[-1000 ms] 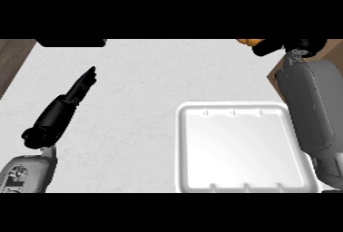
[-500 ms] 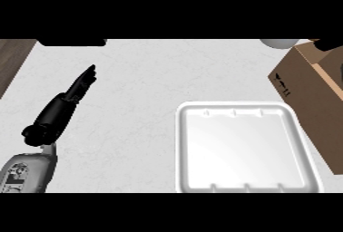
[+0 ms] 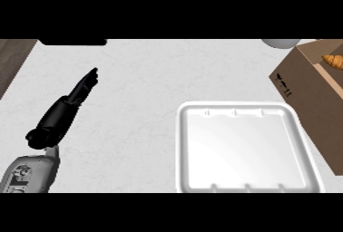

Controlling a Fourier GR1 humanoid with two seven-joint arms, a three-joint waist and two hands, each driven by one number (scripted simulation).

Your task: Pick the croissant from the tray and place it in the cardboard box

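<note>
Looking down at the counter (image 3: 154,81), I found the croissant (image 3: 332,60) already lying inside the cardboard box (image 3: 315,97), which stood just right of the white tray (image 3: 191,149). Only a golden end of it showed, at the far right edge of the view, above the box's brown wall. The tray itself held nothing. My left hand (image 3: 81,88) rested well to the left of the tray, fingers straight and together, pointing away from me and holding nothing. My right hand did not show at all, so I could not say how its fingers stood. A pale rounded shape (image 3: 281,42) sat beyond the tray, near the box's far corner; I could not tell what it was.

I judged the placing step as good as done, with the pastry in the box and off the tray. What the next move called for, as I saw it, was only bringing my right arm clear of the box without catching its wall.
</note>
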